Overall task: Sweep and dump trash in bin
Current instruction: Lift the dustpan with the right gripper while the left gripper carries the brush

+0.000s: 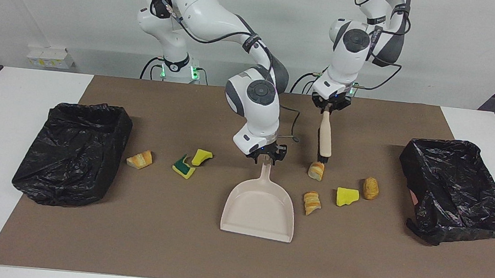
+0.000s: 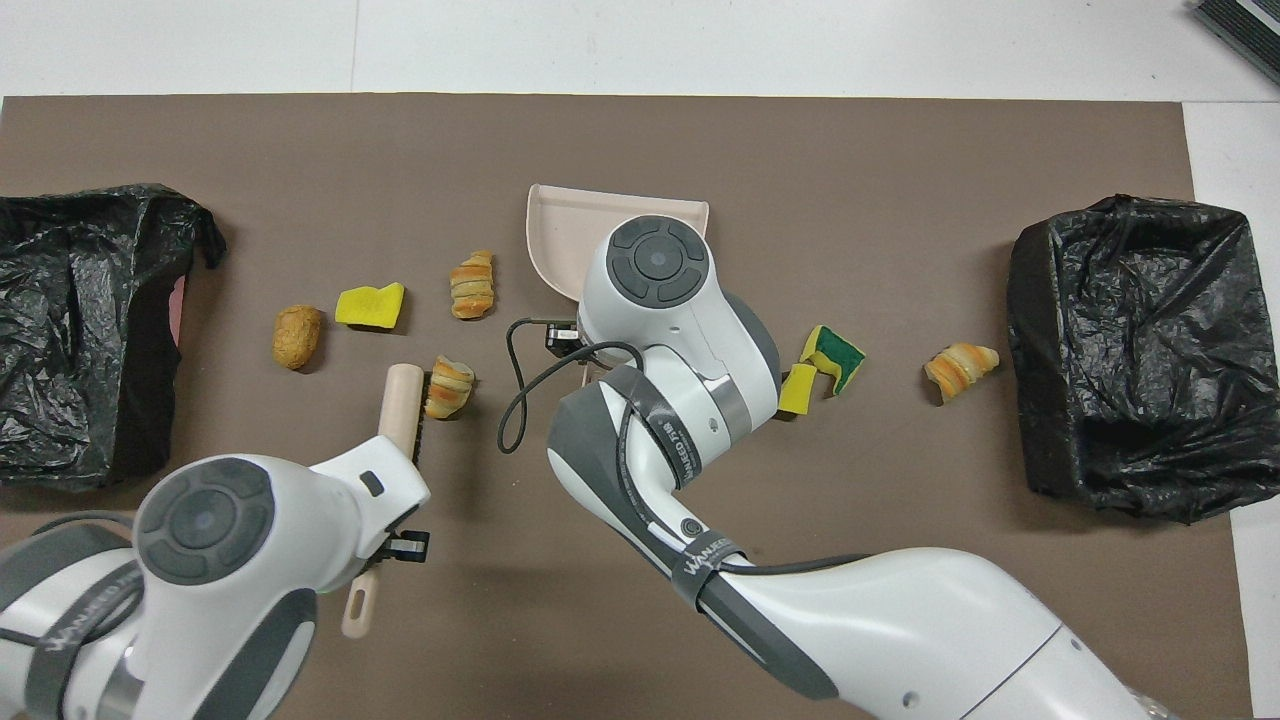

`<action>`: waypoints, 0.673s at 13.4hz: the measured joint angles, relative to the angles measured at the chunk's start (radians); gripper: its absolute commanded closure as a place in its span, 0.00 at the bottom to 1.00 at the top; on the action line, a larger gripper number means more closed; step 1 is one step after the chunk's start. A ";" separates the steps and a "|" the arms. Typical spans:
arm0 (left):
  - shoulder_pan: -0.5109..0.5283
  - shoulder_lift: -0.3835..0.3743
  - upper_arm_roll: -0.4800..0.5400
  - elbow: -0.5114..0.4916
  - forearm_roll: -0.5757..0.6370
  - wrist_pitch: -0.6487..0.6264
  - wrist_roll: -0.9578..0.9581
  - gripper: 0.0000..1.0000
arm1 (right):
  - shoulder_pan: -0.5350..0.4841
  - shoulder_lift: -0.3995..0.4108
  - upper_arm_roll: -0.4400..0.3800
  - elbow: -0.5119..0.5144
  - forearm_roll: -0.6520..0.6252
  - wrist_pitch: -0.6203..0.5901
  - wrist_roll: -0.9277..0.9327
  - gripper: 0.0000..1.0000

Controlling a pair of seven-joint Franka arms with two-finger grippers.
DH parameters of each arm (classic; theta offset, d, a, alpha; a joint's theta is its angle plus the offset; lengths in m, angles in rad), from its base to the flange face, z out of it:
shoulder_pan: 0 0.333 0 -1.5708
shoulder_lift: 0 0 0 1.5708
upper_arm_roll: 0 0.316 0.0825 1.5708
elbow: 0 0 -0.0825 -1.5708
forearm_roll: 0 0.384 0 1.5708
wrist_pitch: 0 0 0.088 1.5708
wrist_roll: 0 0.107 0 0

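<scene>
The beige dustpan (image 1: 259, 209) (image 2: 565, 235) lies flat at mid-table. My right gripper (image 1: 266, 157) sits at the end of its handle. My left gripper (image 1: 331, 105) is shut on the beige brush (image 1: 326, 137) (image 2: 400, 400), which is held about level with its head just over a bread chunk (image 1: 316, 170) (image 2: 449, 387). More trash lies nearby: a bread chunk (image 1: 312, 202), a yellow sponge piece (image 1: 347, 197) and a round brown chunk (image 1: 370, 188). Toward the right arm's end are a yellow sponge piece (image 1: 201, 156), a green-backed one (image 1: 183, 167) and a bread chunk (image 1: 140, 159).
A black-bagged bin (image 1: 74, 150) (image 2: 1130, 350) stands at the right arm's end of the brown mat. Another bin (image 1: 458, 191) (image 2: 80, 330) stands at the left arm's end. The right arm hides the dustpan's handle in the overhead view.
</scene>
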 measured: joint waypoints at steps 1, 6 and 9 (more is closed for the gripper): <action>0.061 0.002 0.000 0.019 0.008 -0.006 0.029 1.00 | 0.001 0.003 0.000 0.000 -0.014 0.004 0.000 0.61; 0.317 0.162 0.003 0.218 0.034 0.018 0.111 1.00 | 0.002 0.017 0.001 0.001 -0.050 0.019 -0.018 1.00; 0.344 0.340 0.002 0.350 0.068 0.018 0.110 1.00 | 0.002 0.002 0.004 0.011 -0.050 0.018 -0.135 1.00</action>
